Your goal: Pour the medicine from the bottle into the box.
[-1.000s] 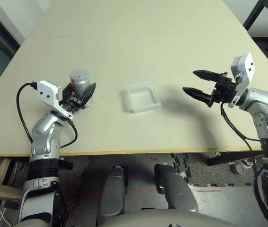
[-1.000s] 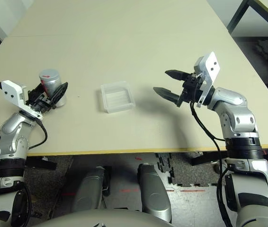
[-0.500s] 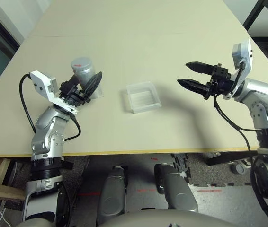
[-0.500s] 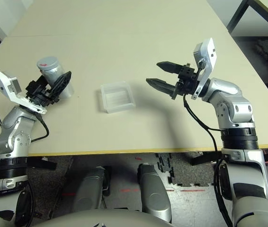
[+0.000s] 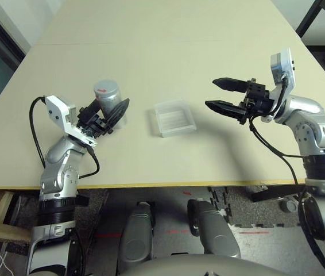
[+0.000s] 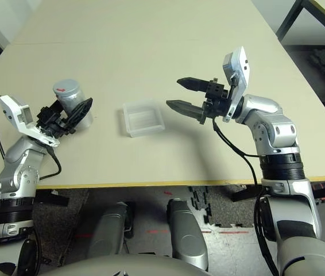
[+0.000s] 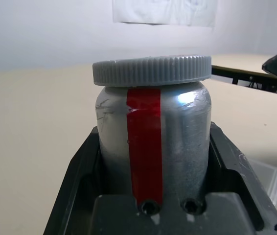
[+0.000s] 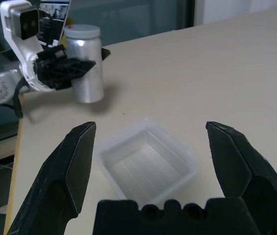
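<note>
Bottle (image 5: 107,96) lifted, clamped between left gripper (image 5: 111,113) jaws.

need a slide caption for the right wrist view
Open right gripper above the empty box; left gripper holds the capped bottle beyond.

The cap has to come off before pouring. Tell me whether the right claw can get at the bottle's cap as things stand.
Probably yes. The right claw is open and points toward the bottle, held upright in the left claw with its cap exposed on top. Only the low box lies between, on the table.
</note>
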Controlling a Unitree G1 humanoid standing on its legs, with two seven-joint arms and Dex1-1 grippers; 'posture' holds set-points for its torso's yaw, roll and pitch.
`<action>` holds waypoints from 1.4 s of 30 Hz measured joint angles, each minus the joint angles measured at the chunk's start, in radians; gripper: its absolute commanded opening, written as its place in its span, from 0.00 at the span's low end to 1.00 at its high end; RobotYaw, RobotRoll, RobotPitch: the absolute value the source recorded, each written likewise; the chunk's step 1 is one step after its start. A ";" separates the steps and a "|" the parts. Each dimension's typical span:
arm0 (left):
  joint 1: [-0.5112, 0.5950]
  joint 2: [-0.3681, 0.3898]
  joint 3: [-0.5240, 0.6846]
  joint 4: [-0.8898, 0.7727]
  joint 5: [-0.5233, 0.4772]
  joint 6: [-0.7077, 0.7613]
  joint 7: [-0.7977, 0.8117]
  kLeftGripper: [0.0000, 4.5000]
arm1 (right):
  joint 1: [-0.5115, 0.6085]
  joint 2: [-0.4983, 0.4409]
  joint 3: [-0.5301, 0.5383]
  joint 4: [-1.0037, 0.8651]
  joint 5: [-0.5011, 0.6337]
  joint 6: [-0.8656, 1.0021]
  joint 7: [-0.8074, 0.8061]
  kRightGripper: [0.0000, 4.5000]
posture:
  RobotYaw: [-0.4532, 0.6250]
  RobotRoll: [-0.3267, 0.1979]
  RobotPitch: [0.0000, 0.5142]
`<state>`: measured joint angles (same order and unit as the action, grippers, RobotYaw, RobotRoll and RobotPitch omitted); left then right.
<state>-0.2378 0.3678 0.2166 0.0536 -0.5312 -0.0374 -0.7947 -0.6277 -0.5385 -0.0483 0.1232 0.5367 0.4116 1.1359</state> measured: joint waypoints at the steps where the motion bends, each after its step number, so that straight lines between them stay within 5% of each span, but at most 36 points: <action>1: 0.002 0.000 0.000 0.001 0.002 -0.001 0.000 0.60 | -0.002 0.000 0.000 0.000 0.000 0.000 0.003 1.00 | 0.44 0.62 0.30; 13: -0.062 -0.001 0.020 0.147 0.088 -0.130 0.068 0.60 | -0.032 0.013 0.000 0.017 -0.023 -0.039 0.001 1.00 | 0.42 0.62 0.30; 23: -0.138 0.036 0.089 0.496 0.296 -0.367 0.361 0.60 | -0.013 0.010 -0.002 0.021 -0.046 -0.072 -0.022 1.00 | 0.42 0.62 0.32; 42: -0.282 -0.040 0.040 0.714 0.291 -0.475 0.300 0.60 | 0.015 0.007 -0.002 -0.005 -0.050 -0.077 -0.048 1.00 | 0.38 0.62 0.34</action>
<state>-0.5199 0.3281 0.2570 0.7678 -0.2402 -0.5127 -0.4951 -0.6126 -0.5319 -0.0502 0.1180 0.4868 0.3347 1.0879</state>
